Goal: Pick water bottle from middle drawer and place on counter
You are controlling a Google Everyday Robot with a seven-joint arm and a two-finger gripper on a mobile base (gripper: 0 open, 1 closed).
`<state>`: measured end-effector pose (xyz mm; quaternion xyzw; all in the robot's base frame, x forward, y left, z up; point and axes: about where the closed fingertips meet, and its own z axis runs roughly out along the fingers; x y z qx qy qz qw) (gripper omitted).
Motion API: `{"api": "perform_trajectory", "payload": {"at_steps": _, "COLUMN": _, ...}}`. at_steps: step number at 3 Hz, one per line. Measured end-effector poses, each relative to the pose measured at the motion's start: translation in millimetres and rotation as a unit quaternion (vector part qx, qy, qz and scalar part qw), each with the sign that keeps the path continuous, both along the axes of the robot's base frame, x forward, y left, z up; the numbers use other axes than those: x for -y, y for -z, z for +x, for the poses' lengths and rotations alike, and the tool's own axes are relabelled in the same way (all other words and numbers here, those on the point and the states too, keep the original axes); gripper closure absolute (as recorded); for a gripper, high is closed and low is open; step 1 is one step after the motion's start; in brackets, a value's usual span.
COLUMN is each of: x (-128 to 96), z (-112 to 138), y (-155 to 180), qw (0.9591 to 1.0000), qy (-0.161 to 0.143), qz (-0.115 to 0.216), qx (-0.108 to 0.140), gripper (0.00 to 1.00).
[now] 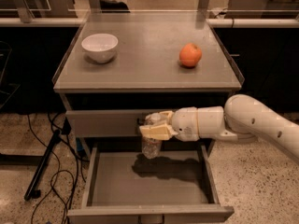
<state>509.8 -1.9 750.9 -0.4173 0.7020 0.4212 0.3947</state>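
The clear water bottle [151, 146] with a white cap hangs upright in my gripper [154, 127], lifted well above the floor of the open middle drawer [149, 181]. The gripper is shut on the bottle's upper part; the bottle's lower half shows below the fingers. My white arm [243, 122] reaches in from the right, in front of the closed upper drawer front. The grey counter [145, 71] lies above the gripper.
A white bowl [99, 46] stands at the counter's left and an orange fruit [190, 55] at its right. Dark benches run behind the cabinet. Black cables and a stand [44, 167] lie on the speckled floor at the left.
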Motion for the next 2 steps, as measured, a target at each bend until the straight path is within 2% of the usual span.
{"api": "perform_trajectory", "payload": {"at_steps": 1, "x": 6.8, "z": 8.3, "y": -26.3, "qw": 0.9998, "qy": 0.006, "qz": -0.001, "qx": 0.021, "gripper": 1.0}}
{"api": "perform_trajectory", "payload": {"at_steps": 2, "x": 6.8, "z": 8.8, "y": -27.5, "qw": 0.9997, "qy": 0.007, "qz": 0.0, "qx": 0.022, "gripper": 1.0}}
